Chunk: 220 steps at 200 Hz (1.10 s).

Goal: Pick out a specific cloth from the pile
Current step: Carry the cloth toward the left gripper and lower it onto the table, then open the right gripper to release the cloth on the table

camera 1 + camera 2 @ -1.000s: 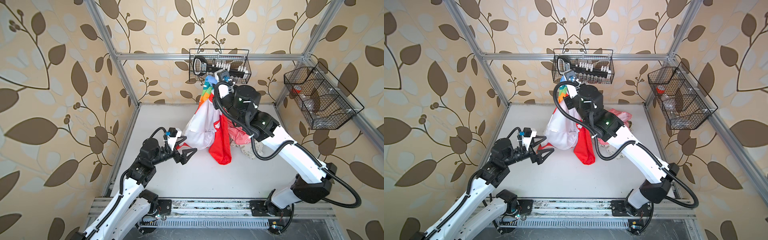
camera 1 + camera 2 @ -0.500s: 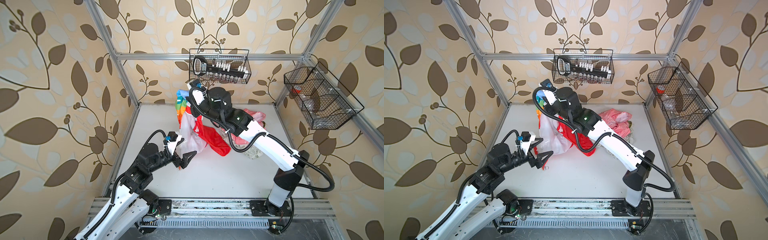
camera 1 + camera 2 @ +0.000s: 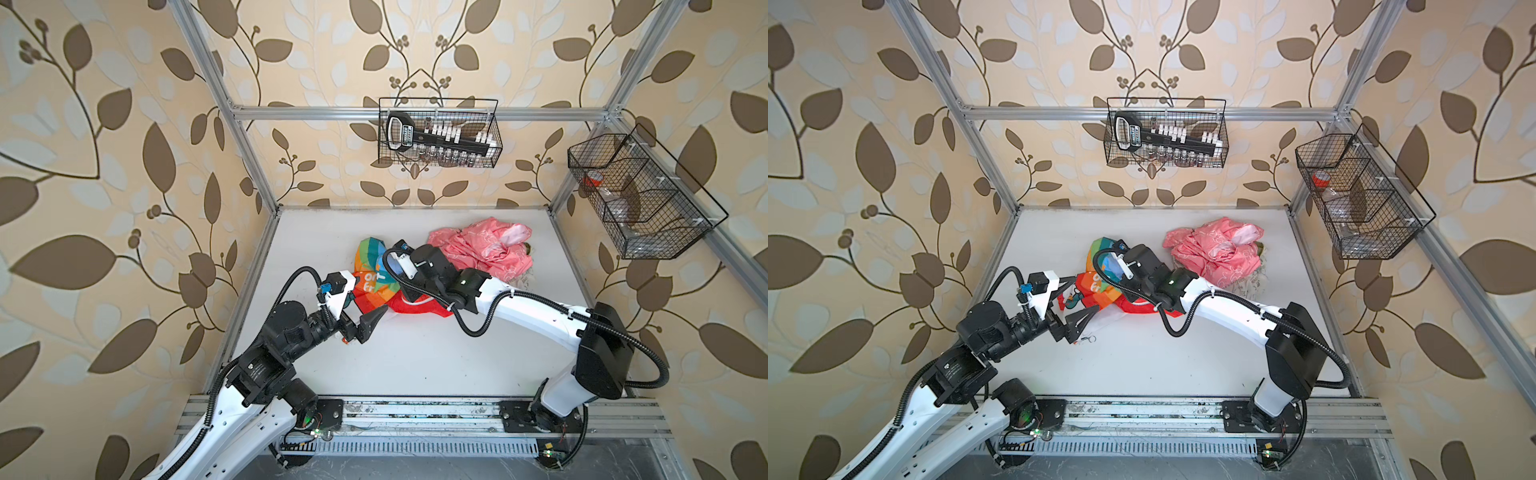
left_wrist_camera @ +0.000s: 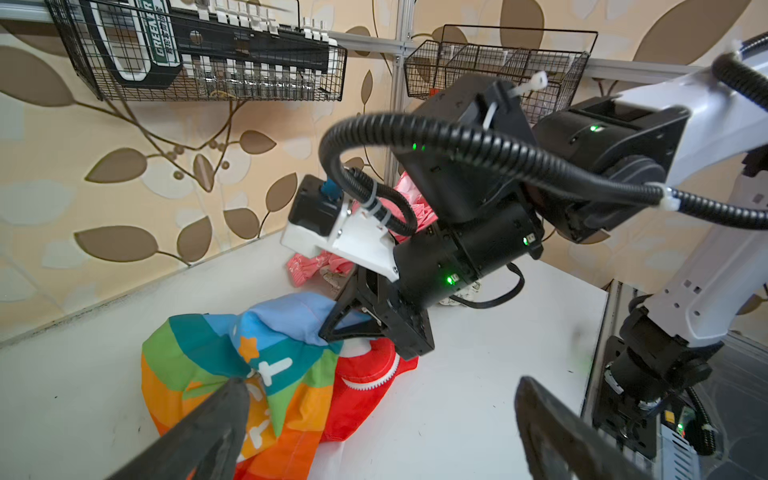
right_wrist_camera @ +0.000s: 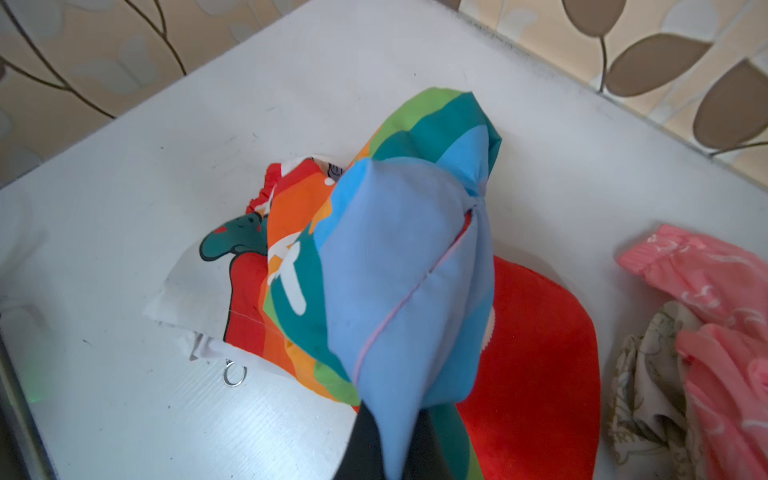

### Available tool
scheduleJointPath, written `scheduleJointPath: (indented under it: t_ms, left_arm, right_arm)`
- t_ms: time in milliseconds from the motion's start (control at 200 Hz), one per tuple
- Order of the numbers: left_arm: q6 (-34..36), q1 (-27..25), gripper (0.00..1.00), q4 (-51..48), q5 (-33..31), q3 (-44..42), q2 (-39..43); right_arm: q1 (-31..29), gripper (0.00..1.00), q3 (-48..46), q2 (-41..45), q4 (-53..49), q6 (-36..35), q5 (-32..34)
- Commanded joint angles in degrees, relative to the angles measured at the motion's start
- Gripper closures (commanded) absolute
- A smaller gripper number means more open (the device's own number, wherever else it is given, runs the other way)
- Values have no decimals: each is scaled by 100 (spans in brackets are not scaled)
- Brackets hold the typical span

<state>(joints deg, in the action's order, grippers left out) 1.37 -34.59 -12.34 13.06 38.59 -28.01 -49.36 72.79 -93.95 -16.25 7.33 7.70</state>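
The cloth (image 3: 371, 271), rainbow-striped with light blue patches and a plain red area, lies bunched on the white table, left of the pile (image 3: 486, 249). In the left wrist view my right gripper (image 4: 326, 334) is shut on a light blue fold of the cloth (image 4: 232, 361). The right wrist view shows that fold drawn up between the dark fingers (image 5: 372, 451). My left gripper (image 3: 1077, 300) stands open at the cloth's near edge. One of its fingers (image 4: 224, 415) overlaps the rainbow part in the left wrist view. The salmon-pink cloth (image 5: 727, 311) and the cream one (image 5: 640, 374) stay in the pile.
A wire basket (image 3: 438, 133) with tools hangs on the back wall. Another basket (image 3: 640, 195) hangs on the right wall. A small metal ring (image 5: 234, 374) lies on the table beside the cloth. The arms' base rail (image 3: 415, 411) runs along the front edge.
My right arm has swung left and down, bringing the hanging cloth away from the pile and onto the table. The left gripper has stayed open and now sits at the cloth's edge.
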Motion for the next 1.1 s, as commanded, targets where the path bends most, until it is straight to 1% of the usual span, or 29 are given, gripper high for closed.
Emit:
scheduleJointPath:
  t_ms: [0, 75, 105, 145, 190, 195, 215, 250, 310, 395, 495, 660, 785, 1095]
  left_arm:
    - [92, -50, 1, 87, -174, 61, -81]
    - [115, -48, 1, 100, -177, 49, -91]
    - [125, -53, 1, 116, -172, 42, -91]
    - [132, -55, 1, 118, -173, 28, -91]
    - [140, -49, 1, 129, -177, 26, -99]
    - [142, -53, 1, 128, -175, 26, -99]
    - [138, -48, 1, 135, -173, 19, -107]
    - [147, -52, 1, 135, -166, 16, -116]
    - [159, -49, 1, 136, -169, 9, -134]
    - [176, -56, 1, 138, -173, 9, -170]
    - [194, -53, 1, 152, -179, 10, -192]
    - [207, -52, 1, 177, -207, -18, -196]
    - [206, -50, 1, 194, -226, -24, -181]
    - [224, -50, 1, 221, -240, -43, -181]
  right_arm:
    - [33, 100, -41, -402, 159, 275, 88]
    - [48, 100, 129, -863, 78, 346, -24]
    - [47, 97, 219, -1065, 44, 355, -129]
    - [43, 90, 335, -1329, 15, 394, -242]
    - [43, 76, 474, -1631, -8, 426, -338]
    - [46, 73, 491, -1664, -9, 431, -357]
    - [45, 58, 560, -1790, -24, 450, -384]
    - [41, 42, 668, -2003, -43, 475, -451]
    - [45, 30, 835, -2310, -55, 517, -595]
    - [41, 22, 988, -2612, -30, 567, -721]
    - [43, 18, 1159, -2898, 96, 544, -751]
    - [32, 20, 1854, -3585, 57, 445, -1187]
    - [6, 22, 2517, -4130, -78, 360, -1383]
    - [6, 22, 4561, -5310, -347, 252, -1835]
